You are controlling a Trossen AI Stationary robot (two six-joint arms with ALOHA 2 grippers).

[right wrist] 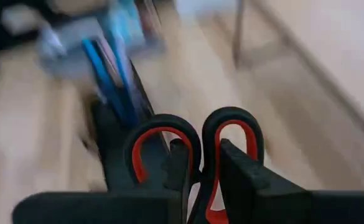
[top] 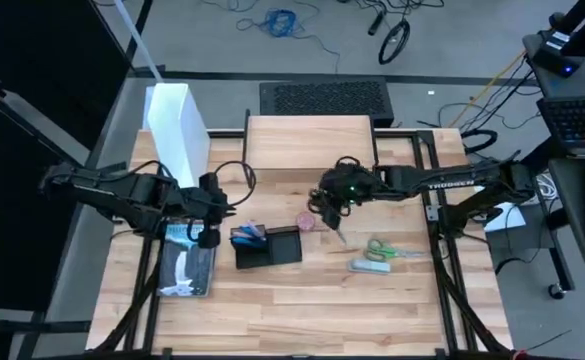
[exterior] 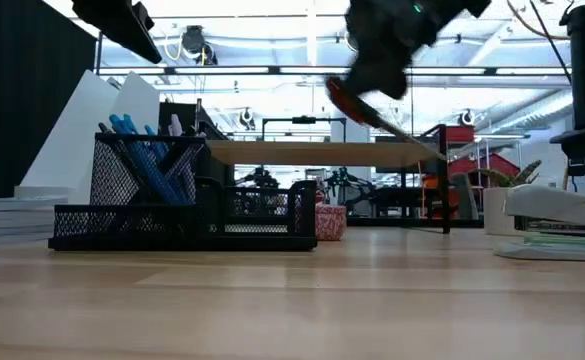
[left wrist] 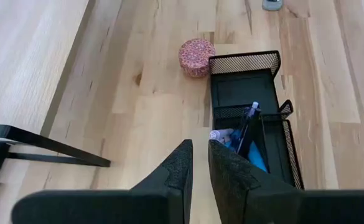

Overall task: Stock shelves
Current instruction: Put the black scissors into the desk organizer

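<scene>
My right gripper hangs over the table's middle, just in front of the shelves, and is shut on red-and-black scissors. The shelves' light-wood top stands on thin black legs. My left gripper hovers shut and empty beside the black mesh organizer, which holds blue pens. A pink round tin rests on the table by the organizer's far right corner. My right gripper pinches the scissors between its two fingers just below the handle loops, which stick out past the fingertips. The scissors are lifted clear of the table and tilted, with the blades slanting down away from the handles.
A tall white file box stands at the far left. A magazine lies under the left arm. Green scissors and a small stapler lie at the right. Bare wood stretches along the near edge.
</scene>
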